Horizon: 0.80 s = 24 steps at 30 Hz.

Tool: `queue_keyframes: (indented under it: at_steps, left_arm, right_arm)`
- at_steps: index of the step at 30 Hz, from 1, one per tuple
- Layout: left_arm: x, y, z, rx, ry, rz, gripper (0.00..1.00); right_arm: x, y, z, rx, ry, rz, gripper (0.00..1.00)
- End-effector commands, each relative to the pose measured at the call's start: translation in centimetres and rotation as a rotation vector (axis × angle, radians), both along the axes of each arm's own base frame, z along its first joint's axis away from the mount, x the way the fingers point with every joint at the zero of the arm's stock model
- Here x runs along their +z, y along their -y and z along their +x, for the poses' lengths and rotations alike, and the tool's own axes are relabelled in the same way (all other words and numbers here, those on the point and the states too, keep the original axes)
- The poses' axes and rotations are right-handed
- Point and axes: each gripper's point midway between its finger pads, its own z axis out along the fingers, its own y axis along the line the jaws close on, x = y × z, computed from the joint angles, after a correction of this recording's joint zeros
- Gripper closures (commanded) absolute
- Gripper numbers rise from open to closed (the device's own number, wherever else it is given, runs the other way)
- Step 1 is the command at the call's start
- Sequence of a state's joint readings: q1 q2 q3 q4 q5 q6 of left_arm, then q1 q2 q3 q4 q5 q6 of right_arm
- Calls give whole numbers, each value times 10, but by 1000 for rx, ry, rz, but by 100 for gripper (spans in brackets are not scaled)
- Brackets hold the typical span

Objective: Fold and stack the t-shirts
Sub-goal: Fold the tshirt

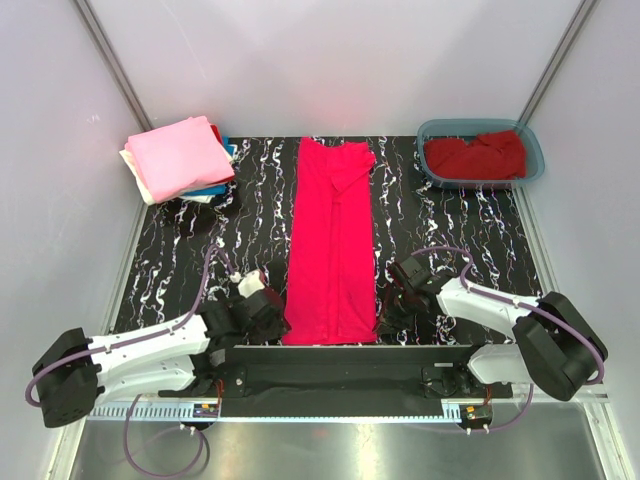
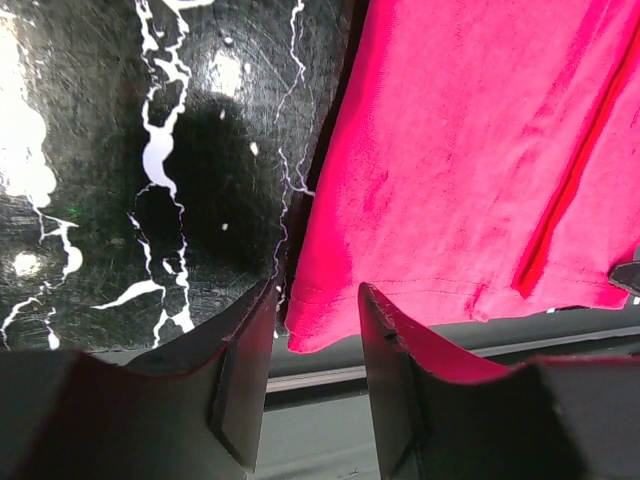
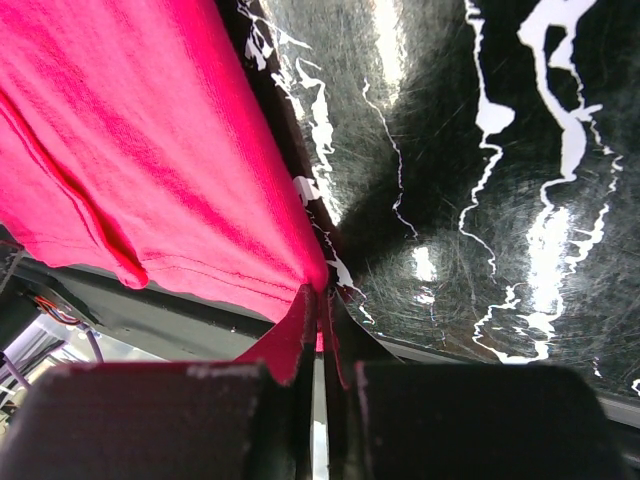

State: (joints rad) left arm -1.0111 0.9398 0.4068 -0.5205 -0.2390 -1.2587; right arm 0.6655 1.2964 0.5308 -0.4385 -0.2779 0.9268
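**Bright pinkish-red t-shirt** (image 1: 330, 240): lies flat at the centre of the table (image 1: 250, 200). It is folded lengthwise into a long narrow strip, with the collar end far and the hem at the near edge, between the two arms.

**Right end effector** (image 3: 322, 300): at the near right corner of the hem. Its fingers are clenched almost together, with a fold of the pinkish-red cloth pinched between the tips. The right arm runs low over the table from its base at the near right, with the forearm angled inward to the left.

**Left end effector** (image 2: 318, 295): at the near left corner of the hem. It is released, with the fingers spread. The hem corner lies in the gap between them, and neither pad presses on it. The left arm stretches low from its base at the near left, reaching right along the near edge.

**Stack of folded t-shirts**: at the far left corner. A light pink t-shirt (image 1: 180, 155) is on top, with cream (image 1: 140, 178), blue (image 1: 212, 189) and red edges showing beneath.

**Teal plastic tub** (image 1: 432, 130): at the far right corner. It holds a crumpled darker red t-shirt (image 1: 475, 155).
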Motion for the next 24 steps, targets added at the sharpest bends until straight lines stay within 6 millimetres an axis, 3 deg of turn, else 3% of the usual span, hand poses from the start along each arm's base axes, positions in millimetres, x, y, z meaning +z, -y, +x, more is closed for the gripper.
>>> queue_keyframes:
  at_steps: [1, 11, 15, 16, 22, 23, 24]
  left_arm:
    - [0, 7, -1, 11, -1, -46, 57]
    - [-7, 13, -4, -31, -26, -23, 63]
    - [-7, 20, -2, -61, -16, -23, 97]
    - [-5, 24, -2, -70, -16, -31, 100]
    - [8, 40, -16, -109, -15, -62, 100]
    - [18, 47, -17, -101, -12, -82, 100]
    - [18, 45, -26, -123, -23, -54, 100]
  right_arm:
    - [5, -3, 6, 6, 45, 7, 98]
    - [5, -3, 7, 6, 56, 11, 100]
    - [6, -2, 7, 7, 65, 13, 100]
    - [7, -1, 7, 6, 70, 8, 100]
    - [17, 18, -1, -24, 86, -48, 100]
    - [18, 23, -6, -31, 73, -59, 100]
    - [19, 26, -9, -35, 72, -62, 100]
